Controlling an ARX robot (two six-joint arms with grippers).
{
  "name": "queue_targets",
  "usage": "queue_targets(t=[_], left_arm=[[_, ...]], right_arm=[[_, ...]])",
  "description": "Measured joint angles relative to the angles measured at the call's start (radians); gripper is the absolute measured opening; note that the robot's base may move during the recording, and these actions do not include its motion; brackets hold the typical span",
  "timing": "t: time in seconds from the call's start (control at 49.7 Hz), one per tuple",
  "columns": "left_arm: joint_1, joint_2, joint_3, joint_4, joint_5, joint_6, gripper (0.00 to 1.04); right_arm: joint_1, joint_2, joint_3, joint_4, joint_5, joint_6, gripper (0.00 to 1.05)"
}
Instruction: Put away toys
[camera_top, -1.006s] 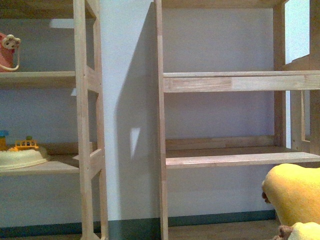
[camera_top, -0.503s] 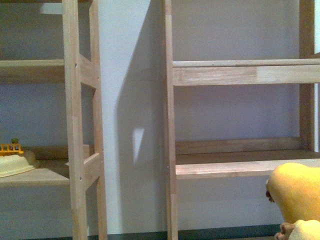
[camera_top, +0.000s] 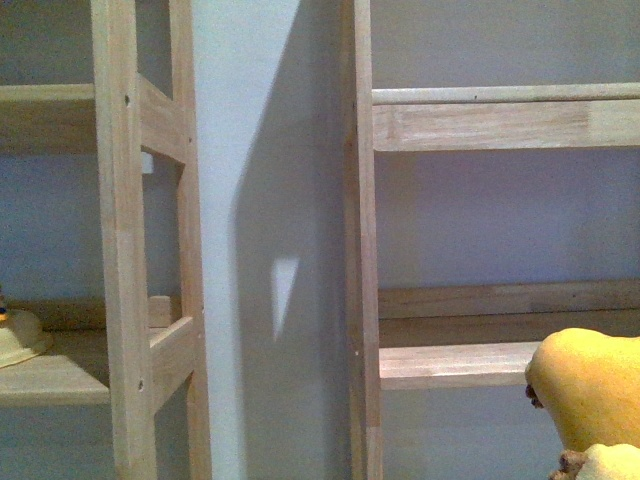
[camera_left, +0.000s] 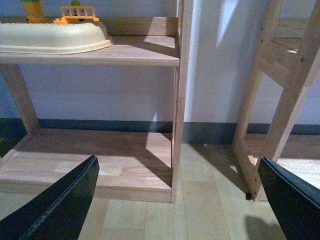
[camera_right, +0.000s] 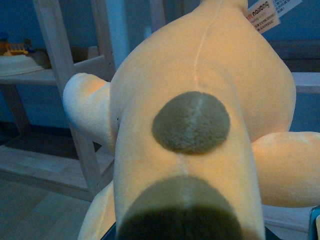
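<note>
Fingers (camera_left: 60, 205) of the left gripper (camera_left: 177, 165) stand wide apart with nothing between them, facing the left shelf (camera_left: 100, 50), which bears a cream tray (camera_left: 50, 37). The toy (camera_top: 590, 395) shows low at the front view's right edge, before the right shelf (camera_top: 455, 365). It fills the right wrist view, hiding the right gripper, so I cannot tell that grip

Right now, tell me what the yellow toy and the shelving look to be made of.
Plush toy: soft pile fabric with a fuzzy nap and a stitched seam, likely stuffed. Shelving: pale unpainted wood, matte, with visible grain and joints.
</note>
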Motion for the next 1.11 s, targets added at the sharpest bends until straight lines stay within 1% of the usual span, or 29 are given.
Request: queue_targets(t=[0.865, 0.885, 0.946, 1.006, 1.046, 1.107], left_arm=[[0.0, 0.0, 0.0, 0.0, 0.0, 0.0, 0.99], [0.0, 0.0, 0.0, 0.0, 0.0, 0.0, 0.99], [0.0, 0.0, 0.0, 0.0, 0.0, 0.0, 0.99], [0.0, 0.0, 0.0, 0.0, 0.0, 0.0, 0.99], [0.0, 0.0, 0.0, 0.0, 0.0, 0.0, 0.99], [0.0, 0.0, 0.0, 0.0, 0.0, 0.0, 0.99]], right_arm=[[0.0, 0.0, 0.0, 0.0, 0.0, 0.0, 0.2], [0.0, 0.0, 0.0, 0.0, 0.005, -0.001, 0.2], [0.019, 0.013, 0.003, -0.017, 0.097, -0.006, 0.2], [0.013, 0.04, 0.013, -0.022, 0.149, -0.006, 0.2], [-0.01, 0.064, 0.031, -0.022, 0.162, -0.006, 0.2], [-0.071, 0.122, 0.104, -0.019, 0.159, -0.011, 0.2]])
